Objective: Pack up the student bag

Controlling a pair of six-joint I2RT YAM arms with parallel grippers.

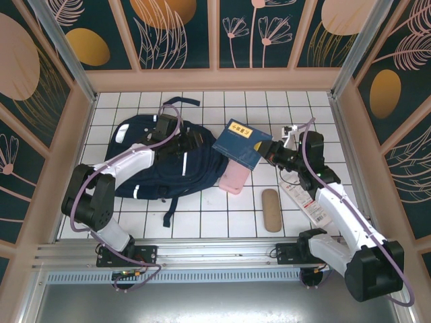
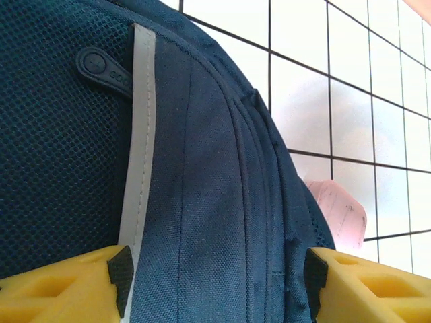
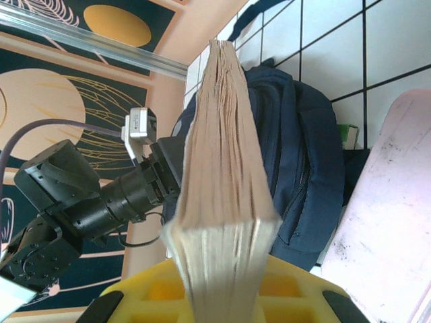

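Note:
The student bag (image 1: 158,171), navy blue with white stripes, lies flat on the left half of the tiled table. My left gripper (image 1: 183,145) hovers over its right part. In the left wrist view the left gripper (image 2: 217,282) stands open, its pads (image 2: 121,277) wide apart over the bag's fabric (image 2: 202,168) beside a white stripe (image 2: 138,134). My right gripper (image 1: 271,149) is shut on a blue book (image 1: 240,142), held tilted just right of the bag. In the right wrist view the right gripper (image 3: 225,311) clamps the book's page edges (image 3: 225,168), with the bag (image 3: 300,155) beyond.
A pink flat case (image 1: 234,179) lies partly under the book, against the bag's right edge. A brown oval case (image 1: 271,210) rests on the tiles near the front. A white and red packet (image 1: 311,202) lies under the right arm. Walls close off the table on three sides.

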